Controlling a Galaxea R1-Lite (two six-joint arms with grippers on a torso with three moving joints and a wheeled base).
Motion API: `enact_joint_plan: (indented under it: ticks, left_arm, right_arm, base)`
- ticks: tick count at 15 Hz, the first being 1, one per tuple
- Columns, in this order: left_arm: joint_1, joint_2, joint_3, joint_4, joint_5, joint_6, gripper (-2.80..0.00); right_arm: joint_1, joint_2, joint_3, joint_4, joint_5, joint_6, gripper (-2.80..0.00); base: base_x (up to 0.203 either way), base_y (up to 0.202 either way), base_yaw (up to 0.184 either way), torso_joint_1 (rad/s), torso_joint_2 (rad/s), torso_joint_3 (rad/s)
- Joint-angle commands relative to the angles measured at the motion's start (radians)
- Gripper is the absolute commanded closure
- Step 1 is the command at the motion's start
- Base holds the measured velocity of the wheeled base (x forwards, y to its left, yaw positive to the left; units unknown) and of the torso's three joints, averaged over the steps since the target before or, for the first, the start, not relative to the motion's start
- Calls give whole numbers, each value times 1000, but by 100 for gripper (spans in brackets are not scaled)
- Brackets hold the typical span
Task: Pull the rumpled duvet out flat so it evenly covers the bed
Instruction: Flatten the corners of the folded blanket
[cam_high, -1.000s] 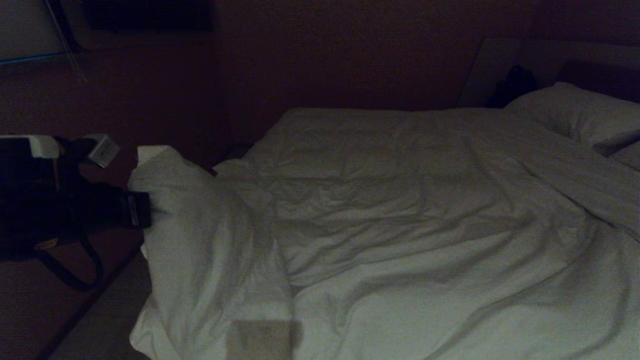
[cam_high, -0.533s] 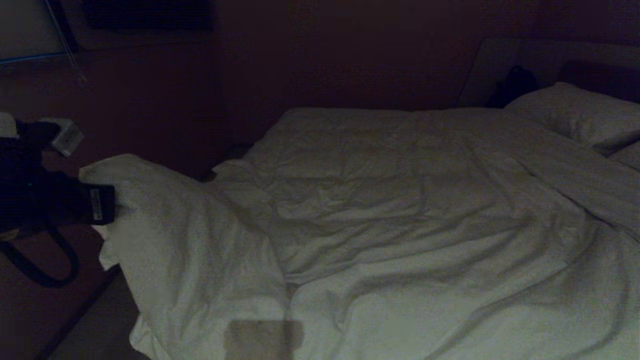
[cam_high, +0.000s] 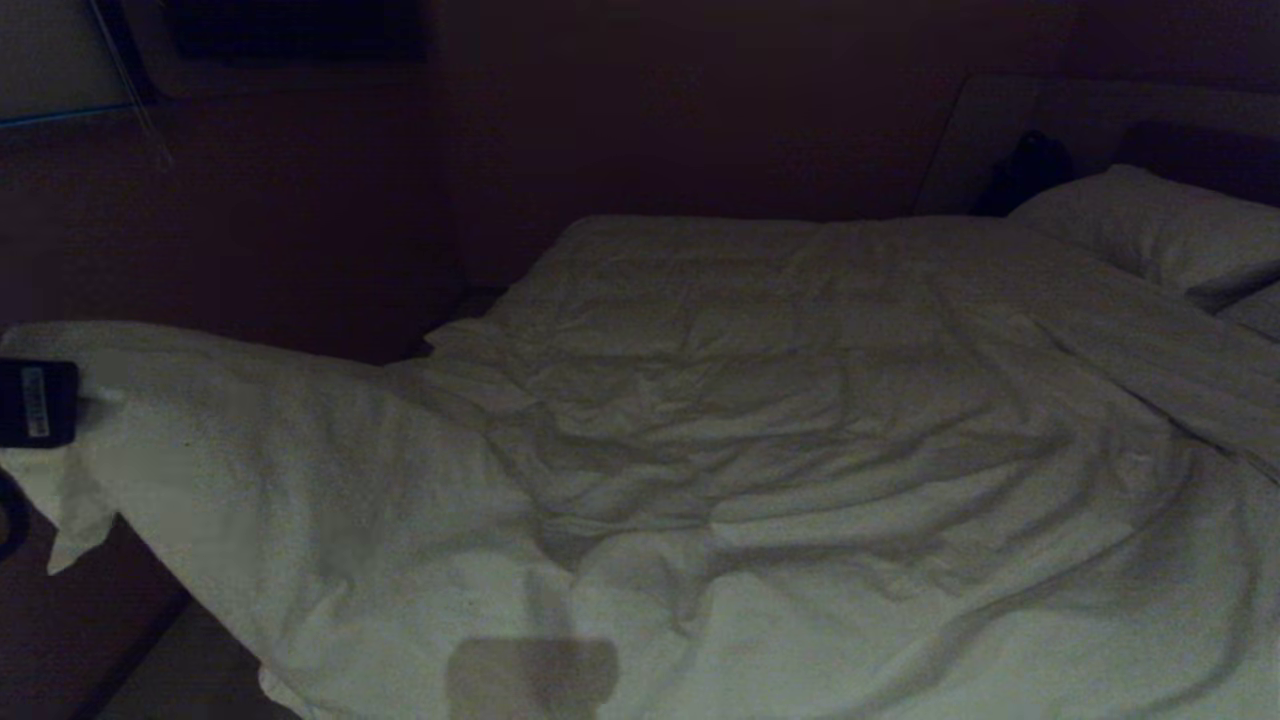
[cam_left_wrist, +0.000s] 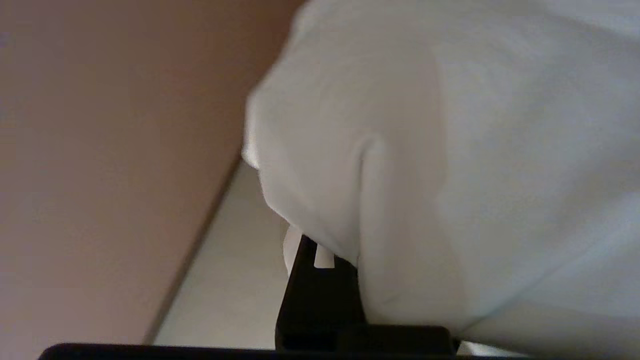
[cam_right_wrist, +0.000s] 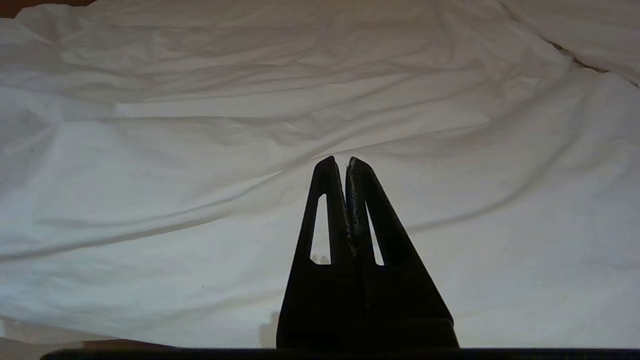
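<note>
Dragged my left gripper (cam_high: 40, 403) way out past the bed (cam_high: 215, 655) edge, fingers pinching the duvet (cam_high: 640, 420) corner, so that side's stretching flatter. Middle's still wrinkly. Right gripper (cam_right_wrist: 339, 161) hovers above it, fingers pressed together.

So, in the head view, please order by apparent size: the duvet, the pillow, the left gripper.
1. duvet, by far the largest.
2. pillow.
3. left gripper, mostly cut off at the edge, so unsure.
</note>
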Motion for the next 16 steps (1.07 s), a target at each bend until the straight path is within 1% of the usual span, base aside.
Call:
enact_joint_plan:
  ticks: [1, 2, 3, 5, 8, 10, 12, 16]
  left_arm:
    - [82, -5, 1, 13, 2, 29, 0]
    - [107, -9, 2, 22, 2, 48, 0]
    - [146, -17, 10, 30, 2, 65, 0]
    - [213, -56, 52, 40, -4, 110, 0]
    - [281, -122, 118, 43, -7, 152, 0]
    - [297, -144, 149, 66, -8, 159, 0]
    - [298, -154, 152, 133, -8, 154, 0]
    - [300, -154, 159, 143, 5, 148, 0]
  right_arm:
    - [0, 1, 0, -1, 0, 0, 0]
    - [0, 1, 0, -1, 0, 0, 0]
    - [0, 1, 0, -1, 0, 0, 0]
    - [0, 1, 0, -1, 0, 0, 0]
    - [0, 1, 0, -1, 0, 0, 0]
    - [0, 1, 0, -1, 0, 0, 0]
    - [0, 1, 0, -1, 0, 0, 0]
    - [0, 1, 0, -1, 0, 0, 0]
  base:
    - [0, 0, 0, 0, 0, 0]
    - [0, 0, 0, 0, 0, 0]
    - [0, 0, 0, 0, 0, 0]
    - [0, 0, 0, 0, 0, 0]
    - [0, 0, 0, 0, 0, 0]
    - [0, 0, 0, 0, 0, 0]
    - [0, 0, 0, 0, 0, 0]
    - [0, 0, 0, 0, 0, 0]
